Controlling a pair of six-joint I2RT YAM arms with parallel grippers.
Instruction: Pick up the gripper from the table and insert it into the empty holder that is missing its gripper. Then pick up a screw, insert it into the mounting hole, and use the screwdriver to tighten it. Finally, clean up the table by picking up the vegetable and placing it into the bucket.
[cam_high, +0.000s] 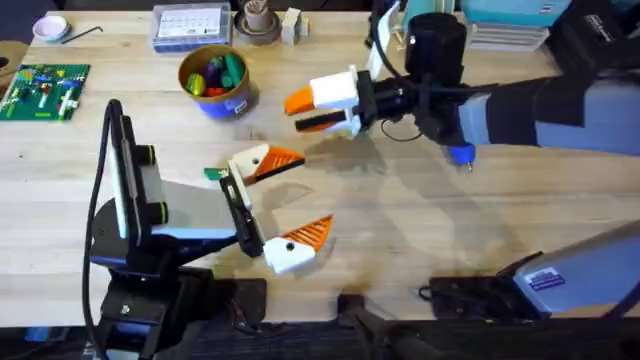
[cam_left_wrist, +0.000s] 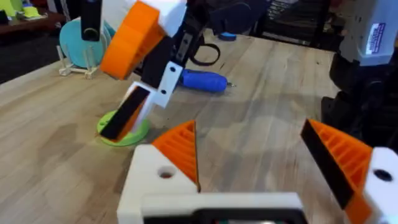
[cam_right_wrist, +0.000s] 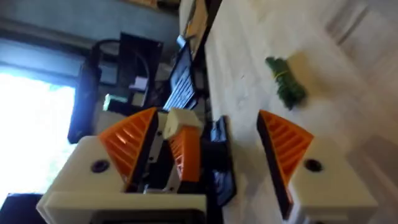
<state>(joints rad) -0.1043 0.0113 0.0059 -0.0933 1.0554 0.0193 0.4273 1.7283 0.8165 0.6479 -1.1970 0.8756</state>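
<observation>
— What are you working on?

— A pale wooden bench (cam_high: 420, 230), planked, with shelves and bins along its far edge. My right arm reaches in across the middle.

— And your grippers?

— My left gripper (cam_high: 288, 205) is spread wide and empty, low over the near side. My right gripper (cam_high: 308, 112) is also parted, holding nothing, above the centre.

— The bucket?

— The bucket (cam_high: 228, 102) stands far left of centre with toy food inside, near my right gripper. A green board (cam_high: 45, 90) lies farther left.

— Screwdriver?

— The screwdriver (cam_high: 461, 153) lies on the bench, partly under my right arm.

— Vegetable?

— The vegetable (cam_high: 214, 173) lies on the wood just beside my left gripper, well apart from the bucket.
</observation>
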